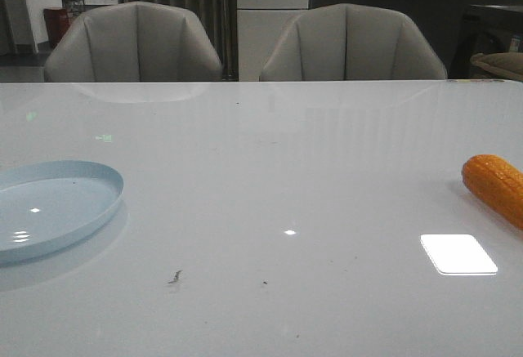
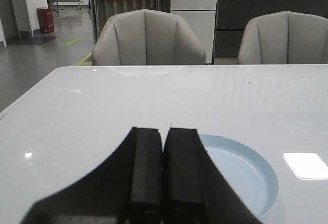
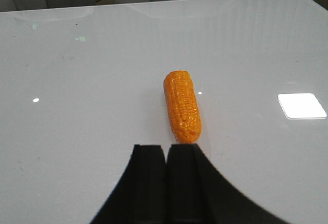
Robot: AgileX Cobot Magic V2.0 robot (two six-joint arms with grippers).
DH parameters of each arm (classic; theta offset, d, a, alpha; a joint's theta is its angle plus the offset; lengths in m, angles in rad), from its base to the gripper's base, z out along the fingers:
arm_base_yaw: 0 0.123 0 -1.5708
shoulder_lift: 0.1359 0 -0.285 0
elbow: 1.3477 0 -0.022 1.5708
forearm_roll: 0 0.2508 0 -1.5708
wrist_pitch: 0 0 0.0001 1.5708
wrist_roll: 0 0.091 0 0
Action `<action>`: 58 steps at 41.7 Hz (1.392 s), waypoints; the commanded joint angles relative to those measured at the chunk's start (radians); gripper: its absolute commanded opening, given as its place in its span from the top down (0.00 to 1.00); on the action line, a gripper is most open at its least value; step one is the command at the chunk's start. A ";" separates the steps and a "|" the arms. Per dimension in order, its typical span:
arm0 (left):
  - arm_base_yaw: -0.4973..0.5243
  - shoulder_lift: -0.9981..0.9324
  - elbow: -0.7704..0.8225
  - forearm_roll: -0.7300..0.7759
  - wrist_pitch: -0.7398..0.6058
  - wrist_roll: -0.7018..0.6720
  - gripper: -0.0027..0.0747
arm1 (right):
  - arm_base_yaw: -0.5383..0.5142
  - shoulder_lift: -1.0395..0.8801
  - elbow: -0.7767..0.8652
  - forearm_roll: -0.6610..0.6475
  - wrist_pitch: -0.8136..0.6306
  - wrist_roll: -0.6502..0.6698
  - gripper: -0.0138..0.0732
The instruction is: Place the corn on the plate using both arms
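The orange corn (image 1: pixel 495 186) lies on the white table at the right edge of the front view. It also shows in the right wrist view (image 3: pixel 182 106), lying lengthwise just beyond my right gripper (image 3: pixel 166 147), which is slightly open and empty. The pale blue plate (image 1: pixel 57 204) sits at the left edge of the front view. In the left wrist view the plate (image 2: pixel 241 175) lies partly behind my left gripper (image 2: pixel 164 130), which is slightly open and empty. Neither gripper shows in the front view.
Two grey chairs (image 1: pixel 135 42) (image 1: pixel 353 42) stand behind the table's far edge. A bright light reflection (image 1: pixel 458 254) lies on the table near the corn. Small dark specks (image 1: pixel 175 276) mark the table front.
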 commanded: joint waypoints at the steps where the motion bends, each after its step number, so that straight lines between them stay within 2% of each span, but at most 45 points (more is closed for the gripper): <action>1: 0.001 -0.004 0.001 -0.006 -0.089 -0.005 0.85 | 0.002 -0.022 -0.017 -0.012 -0.082 -0.003 0.76; 30: 0.001 -0.004 0.001 -0.006 -0.089 -0.005 0.85 | 0.002 -0.022 -0.018 -0.012 -0.087 -0.003 0.76; 38: 0.001 -0.004 0.001 -0.006 -0.160 -0.005 0.85 | 0.002 -0.022 -0.018 -0.012 -0.102 -0.003 0.76; 49: 0.001 -0.004 -0.019 -0.006 -0.364 -0.005 0.85 | 0.002 -0.021 -0.018 -0.012 -0.296 -0.003 0.76; 55: 0.001 -0.004 -0.125 0.002 -0.376 -0.005 0.85 | 0.002 -0.021 -0.062 -0.012 -0.489 -0.003 0.76; 58: 0.001 -0.002 -0.205 0.037 -0.372 -0.005 0.85 | 0.002 -0.021 -0.130 -0.012 -0.504 -0.003 0.76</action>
